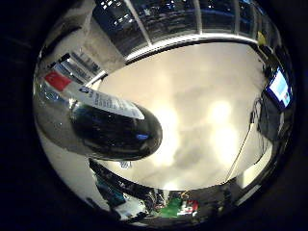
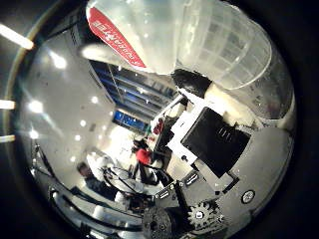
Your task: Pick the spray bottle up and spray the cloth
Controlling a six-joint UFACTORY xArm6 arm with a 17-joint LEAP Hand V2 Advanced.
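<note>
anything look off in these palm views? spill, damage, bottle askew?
Nothing stands out. The spray bottle sits close against the palm with the hand wrapped against it. No spill or damage shows. A bit of the cloth shows just below the bottle in the little finger side view.

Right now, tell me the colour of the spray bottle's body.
Clear, see-through plastic with a red-and-white label: spray bottle, best in the thumb side palm view.

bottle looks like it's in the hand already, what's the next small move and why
Probably turn the hand to bring the nozzle toward the cloth before squeezing. The spray bottle fills much of the thumb side view, close against the palm with a finger beside it, so it seems held. The little finger side view looks onto the table and shows only a bit of the cloth, just below the bottle, so the aim is likely off.
</note>
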